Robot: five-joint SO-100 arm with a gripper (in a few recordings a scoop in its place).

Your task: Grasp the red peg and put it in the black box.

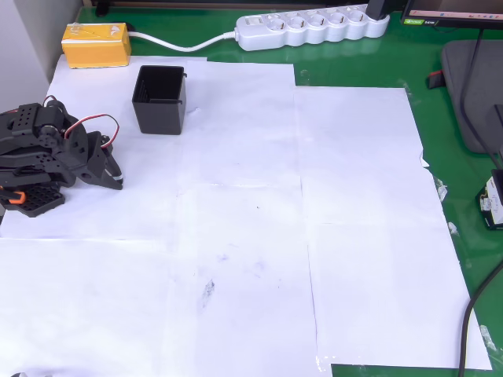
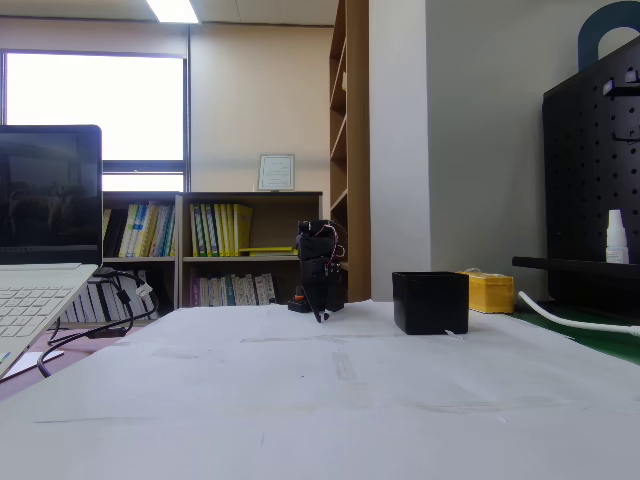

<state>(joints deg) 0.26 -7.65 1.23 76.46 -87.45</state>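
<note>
Square, straight-walled black box (image 1: 159, 100) on white paper (image 1: 251, 236).

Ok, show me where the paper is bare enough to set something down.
Bare: the white paper right of and below the black box in the overhead view. Crowded: the top-left corner, with the folded arm's gripper, the black box and the yellow box.

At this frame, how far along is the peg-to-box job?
No step is visibly finished. The arm sits folded at the paper's left edge, its gripper holding nothing visible. The black box stands upright nearby; its inside is too dark to check. No red peg can be made out, so its whereabouts stay unsettled.
</note>
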